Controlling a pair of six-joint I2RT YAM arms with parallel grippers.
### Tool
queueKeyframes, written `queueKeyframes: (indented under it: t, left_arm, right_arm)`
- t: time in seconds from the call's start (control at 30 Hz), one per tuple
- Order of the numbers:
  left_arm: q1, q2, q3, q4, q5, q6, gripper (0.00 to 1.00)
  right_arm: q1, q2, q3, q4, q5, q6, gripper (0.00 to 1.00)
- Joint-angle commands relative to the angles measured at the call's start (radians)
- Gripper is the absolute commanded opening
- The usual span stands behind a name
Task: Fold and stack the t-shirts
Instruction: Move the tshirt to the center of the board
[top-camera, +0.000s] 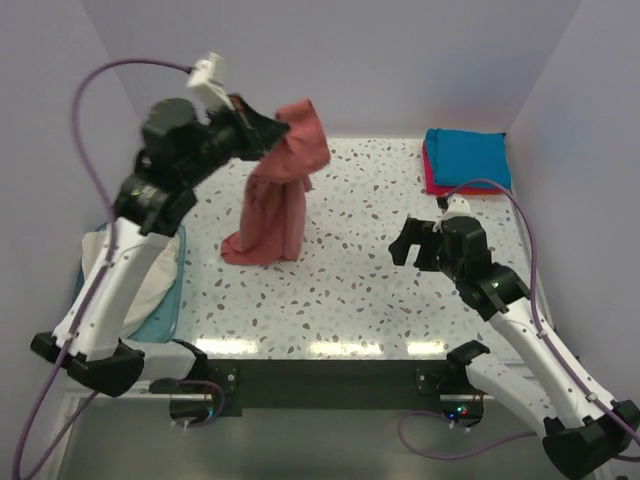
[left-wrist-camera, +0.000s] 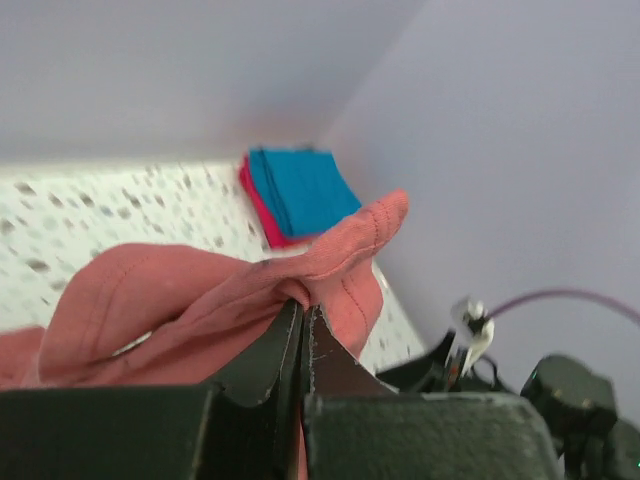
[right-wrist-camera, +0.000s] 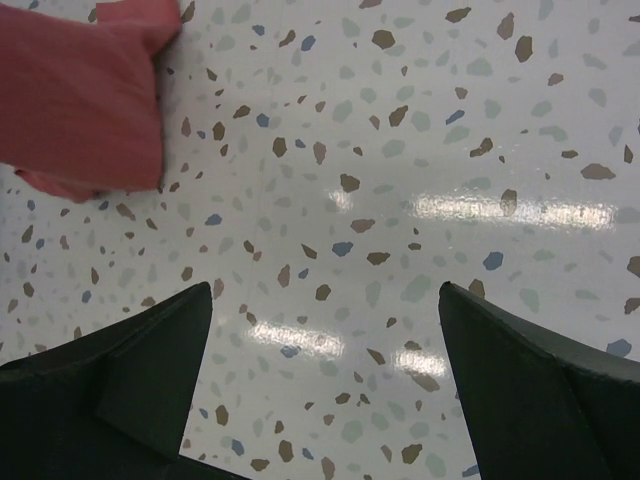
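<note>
The red shirt hangs from the left hand, whose fingers are pressed together, pinching a fold of its hem or collar; I can't tell which. The hand holds that fold up high toward the back left. From there the cloth drops in a loose column, and its lower end is bunched on the speckled worktop a little left of the middle. To its right, apart from it, the right hand hovers low over bare worktop with its fingers spread wide and nothing between them. In the far right corner a folded teal shirt lies on top of a folded pink shirt, which shows only as an edge along the left and front. Off the left edge stands a blue bin holding a cream shirt, half hidden by the left arm crossing over it. I count four shirts, two hands and one bin.
</note>
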Motion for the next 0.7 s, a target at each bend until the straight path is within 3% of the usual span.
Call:
queueKeyframes:
  t: [0.0, 0.13, 0.17, 0.2, 0.33, 0.43, 0.6, 0.67]
  left_arm:
    - [-0.199, 0.092, -0.164, 0.123, -0.109, 0.087, 0.00]
    - [-0.229, 0.218, -0.298, 0.249, -0.057, 0.073, 0.19]
    - [-0.227, 0.241, -0.298, 0.254, -0.057, 0.081, 0.26]
    - [-0.227, 0.291, -0.284, 0.248, -0.048, 0.091, 0.46]
    - [-0.221, 0.333, -0.244, 0.179, -0.153, 0.121, 0.72]
    - [-0.128, 0.269, -0.336, 0.101, -0.315, 0.011, 0.73]
    - [0.125, 0.155, -0.598, 0.070, -0.322, -0.083, 0.56]
    - [0.152, 0.120, -0.687, 0.070, -0.336, -0.077, 0.55]
  right_arm:
    - [0.001, -0.015, 0.016, 0.012, 0.065, 0.025, 0.99]
    - [0.003, 0.008, 0.005, 0.012, 0.094, 0.045, 0.99]
    - [0.003, 0.020, 0.000, 0.021, 0.095, 0.046, 0.99]
    - [0.003, 0.028, -0.003, 0.026, 0.097, 0.049, 0.99]
    - [0.003, 0.071, -0.007, 0.064, 0.092, 0.048, 0.99]
    - [0.003, 0.137, -0.007, 0.118, 0.039, 0.025, 0.99]
    - [0.014, 0.280, 0.025, 0.164, -0.009, 0.017, 0.99]
    - [0.024, 0.321, 0.008, 0.184, 0.014, 0.022, 0.99]
